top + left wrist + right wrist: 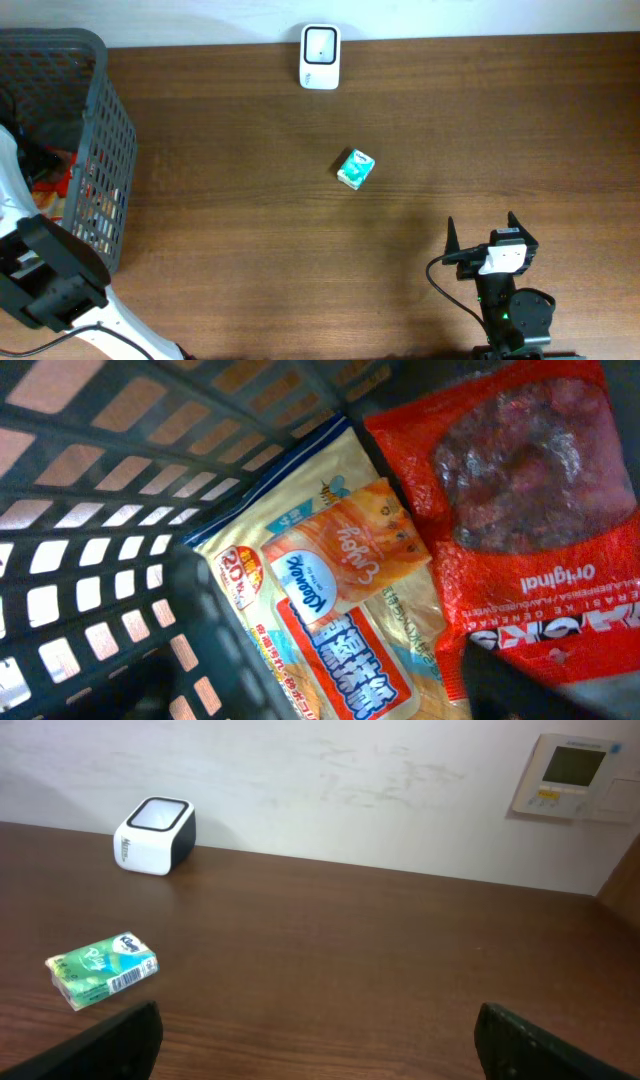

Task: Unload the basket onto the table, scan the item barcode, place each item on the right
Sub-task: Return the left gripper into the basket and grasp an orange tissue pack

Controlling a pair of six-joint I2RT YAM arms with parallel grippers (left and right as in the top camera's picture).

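While the left arm [55,285] hangs in the basket [112,110], its jaws unreadable, and the right gripper [481,222] waits spread, we judge picking underway: next, pinch the red packet [520,490].

- Right arm [507,300]: black, white block [503,258] at the wrist, small green light [505,317] (low down).
- Right gripper [482,224]: two black pointed fingers.
- Black cable [432,268] at the arm's 9 o'clock.
- Left arm [55,275]: white curved shell, black boxy joints.
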